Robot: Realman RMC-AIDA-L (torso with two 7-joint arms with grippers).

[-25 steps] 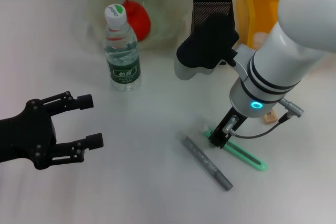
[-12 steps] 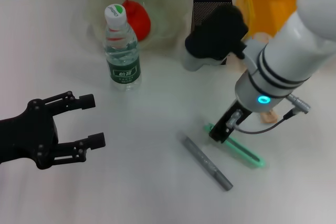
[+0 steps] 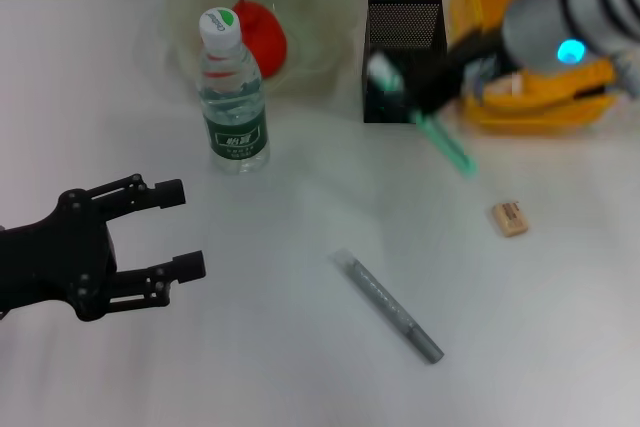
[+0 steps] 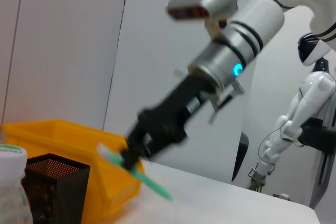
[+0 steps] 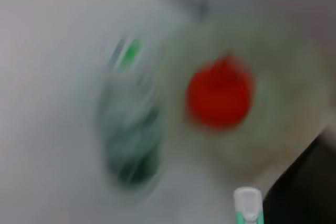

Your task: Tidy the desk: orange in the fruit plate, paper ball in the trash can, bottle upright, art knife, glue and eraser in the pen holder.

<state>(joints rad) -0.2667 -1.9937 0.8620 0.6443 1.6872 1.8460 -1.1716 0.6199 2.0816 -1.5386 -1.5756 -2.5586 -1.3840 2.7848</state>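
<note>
Your right gripper [image 3: 425, 82] fingers hold the green art knife [image 3: 440, 139] tilted beside the pen holder [image 3: 400, 32] for insertion; left gripper [image 3: 170, 230] fingers wide, idle over the counter [image 3: 300, 367].

On and above the desk are one orange [image 3: 262, 35], one fruit plate [image 3: 320, 7], one bottle [image 3: 232, 95], one pen holder [image 3: 401, 45], one green art knife [image 3: 436, 137], one grey glue stick [image 3: 388, 306], one eraser [image 3: 509, 218], one yellow bin [image 3: 540, 107] and two grippers, left [image 3: 172, 230] and right [image 3: 425, 87].
</note>
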